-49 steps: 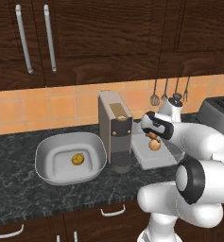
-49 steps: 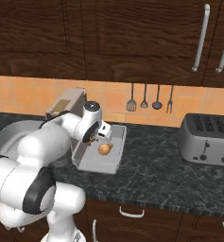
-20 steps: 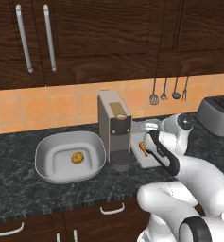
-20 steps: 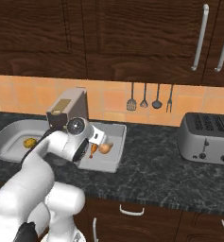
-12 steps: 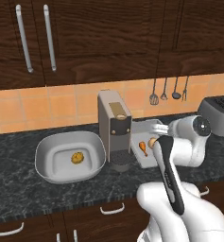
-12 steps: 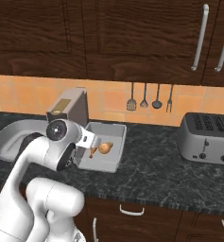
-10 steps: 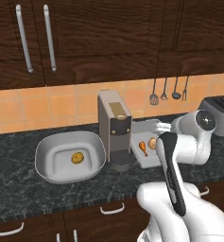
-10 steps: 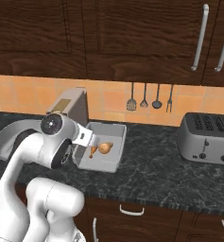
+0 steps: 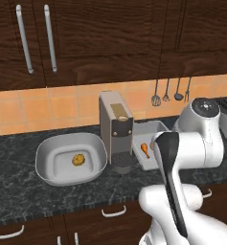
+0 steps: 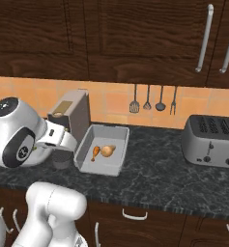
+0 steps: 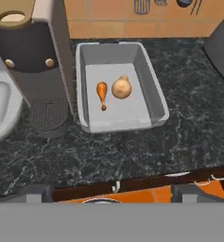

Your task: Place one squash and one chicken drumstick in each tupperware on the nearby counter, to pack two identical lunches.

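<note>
The pincer stood wide and empty above the bench's near edge. Beyond it, the grey rectangular tupperware tray sat on the dark marbled stone, holding a chicken drumstick and a tan squash just beside each other. Left of the coffee machine, the white round tub held a yellow-green squash.

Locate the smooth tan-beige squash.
The smooth tan-beige squash lies inside the grey rectangular tray, just right of the orange-brown chicken drumstick in the hand view; the boxy grey coffee machine stands left.
</note>
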